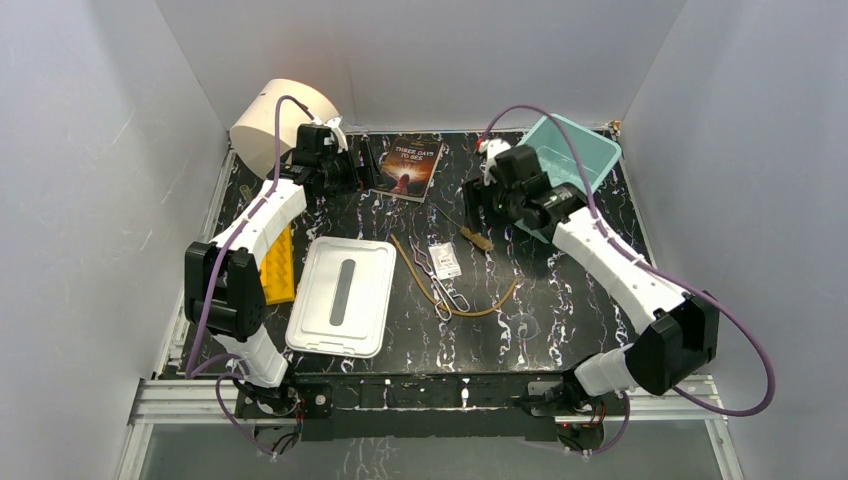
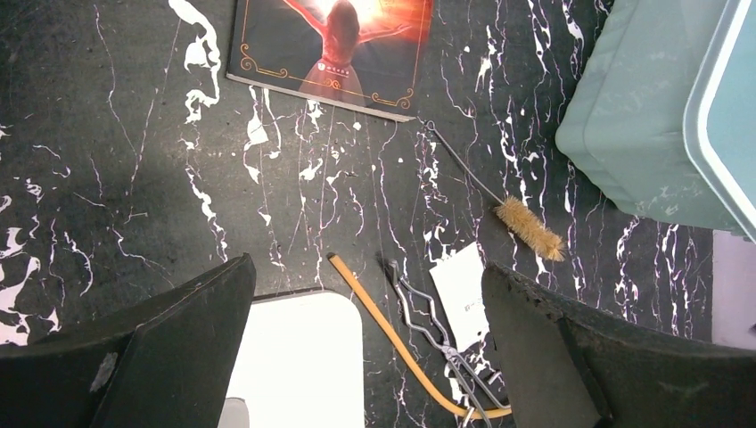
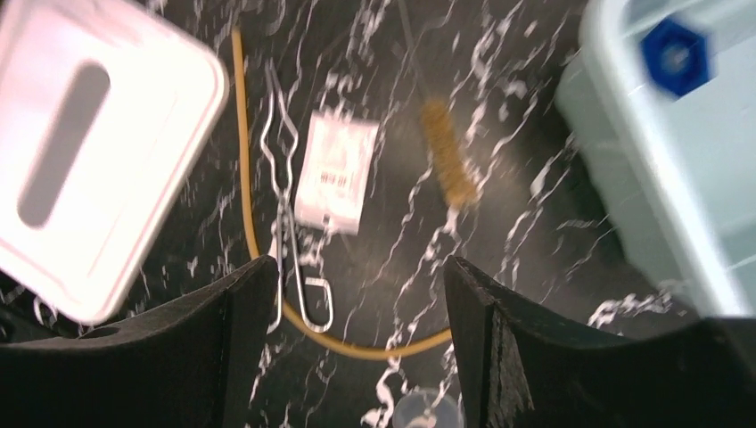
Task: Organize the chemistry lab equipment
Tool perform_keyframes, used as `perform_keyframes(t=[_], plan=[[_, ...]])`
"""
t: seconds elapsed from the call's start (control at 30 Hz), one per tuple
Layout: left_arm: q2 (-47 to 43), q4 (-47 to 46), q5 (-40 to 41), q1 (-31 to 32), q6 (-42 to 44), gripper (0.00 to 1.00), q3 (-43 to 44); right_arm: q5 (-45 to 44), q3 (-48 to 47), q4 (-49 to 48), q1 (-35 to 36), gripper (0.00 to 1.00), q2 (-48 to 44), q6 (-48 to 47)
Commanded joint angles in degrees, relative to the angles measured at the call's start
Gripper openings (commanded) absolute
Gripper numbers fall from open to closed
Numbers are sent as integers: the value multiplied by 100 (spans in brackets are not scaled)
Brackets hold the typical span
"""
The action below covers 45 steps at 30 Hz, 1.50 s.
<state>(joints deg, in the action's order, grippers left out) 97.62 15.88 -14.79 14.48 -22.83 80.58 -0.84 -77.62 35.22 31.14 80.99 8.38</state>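
Note:
Metal tongs, a white packet, tan rubber tubing and a brown brush lie loose mid-table. A small clear glass piece stands near the tubing's right end. My left gripper is open and empty beside the book, above the table; its view shows the tongs, packet, tubing and brush. My right gripper is open and empty above the brush, with the tongs, packet and glass piece below. A blue tube end shows inside the bin.
A teal bin stands at the back right. A dark-covered book lies at the back centre, and a big cream cylinder at the back left. A white lid and a yellow object lie on the left.

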Motion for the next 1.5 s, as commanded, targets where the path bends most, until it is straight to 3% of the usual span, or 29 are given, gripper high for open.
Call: perform_keyframes(t=[0.0, 0.33, 0.63, 0.9, 1.47], plan=[[-307, -15, 30, 20, -183, 97, 52, -331, 662, 17, 501, 76, -164, 268], [-279, 152, 592, 18, -366, 96, 26, -1704, 628, -897, 636, 66, 1231, -106], [-297, 342, 975, -16, -364, 97, 126, -1749, -1219, -1268, 489, 63, 3079, -529], [-323, 337, 898, -20, -318, 98, 29, -1452, -1930, -1008, 364, 44, 3956, -829], [-92, 339, 647, -15, -226, 98, 91, 284, -1878, -846, -32, 51, 4154, -1470]])
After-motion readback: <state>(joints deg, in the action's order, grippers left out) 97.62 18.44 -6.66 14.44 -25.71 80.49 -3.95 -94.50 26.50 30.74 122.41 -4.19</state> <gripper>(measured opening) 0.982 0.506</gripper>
